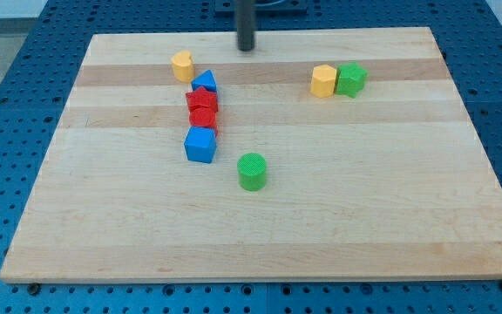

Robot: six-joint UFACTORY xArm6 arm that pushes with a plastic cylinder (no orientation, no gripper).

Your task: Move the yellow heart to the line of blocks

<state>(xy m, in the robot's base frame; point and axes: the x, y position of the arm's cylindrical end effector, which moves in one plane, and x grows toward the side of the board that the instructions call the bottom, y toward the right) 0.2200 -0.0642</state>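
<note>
The yellow heart (182, 65) lies near the view's top left of the wooden board (364, 218), just up and left of a line of blocks. The line runs downward: a blue triangle (205, 83), a red block (202, 100), a second red block (203, 119) and a blue cube (200, 145). The heart stands close to the blue triangle, with a small gap. My tip (247, 47) is at the view's top, to the right of the heart and above the line, touching no block.
A green cylinder (252, 171) stands below and right of the line. A yellow hexagon-like block (323, 81) and a green block (350, 79) sit side by side at the upper right. A blue pegboard surrounds the board.
</note>
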